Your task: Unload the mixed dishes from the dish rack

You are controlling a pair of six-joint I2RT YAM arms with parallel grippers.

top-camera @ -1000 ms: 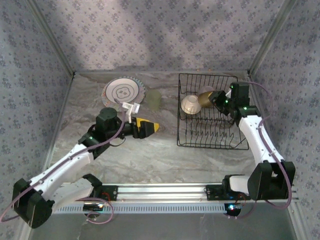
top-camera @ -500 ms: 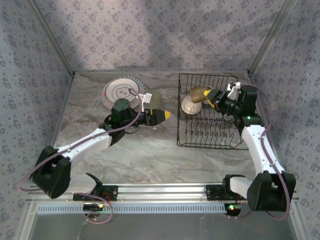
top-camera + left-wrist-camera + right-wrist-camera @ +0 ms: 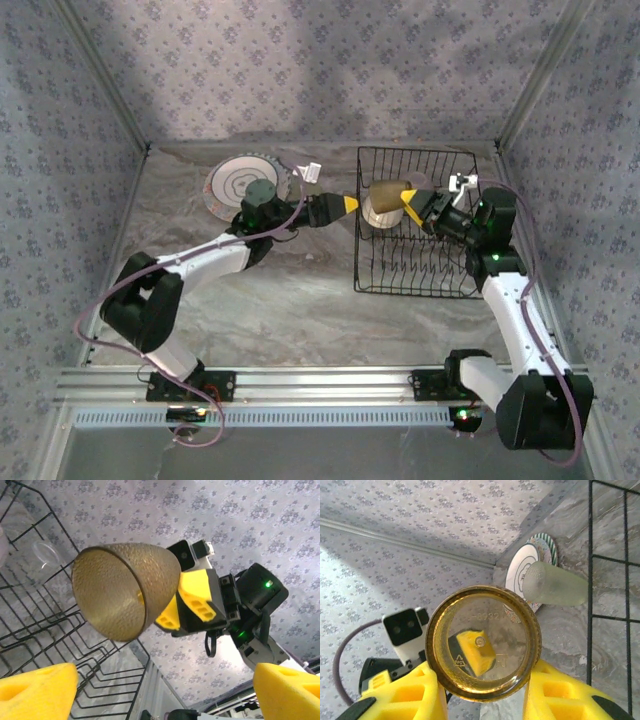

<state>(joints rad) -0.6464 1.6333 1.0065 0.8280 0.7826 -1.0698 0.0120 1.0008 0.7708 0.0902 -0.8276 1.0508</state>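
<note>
My right gripper [image 3: 412, 208] is shut on an amber translucent cup [image 3: 388, 191], held on its side above the left end of the black wire dish rack [image 3: 425, 285]. In the right wrist view its yellow fingers [image 3: 402, 696] clamp the cup [image 3: 482, 650] from both sides. My left gripper [image 3: 345, 205] stands open just left of the rack, facing the cup's mouth [image 3: 122, 592] with a gap between them. Its fingertips [image 3: 37, 690] hold nothing. A cream bowl [image 3: 378, 213] sits inside the rack below the cup.
A white plate with a multicoloured rim [image 3: 238, 185] lies on the marble table at the back left, also seen as the plate [image 3: 525, 572]. A frosted pale green glass [image 3: 555, 585] stands beside it. Patterned walls close in three sides.
My left arm has swung from mid-table rightward up to the rack's left edge. My right gripper has lifted the amber cup out of the rack and carried it left toward the left gripper.
</note>
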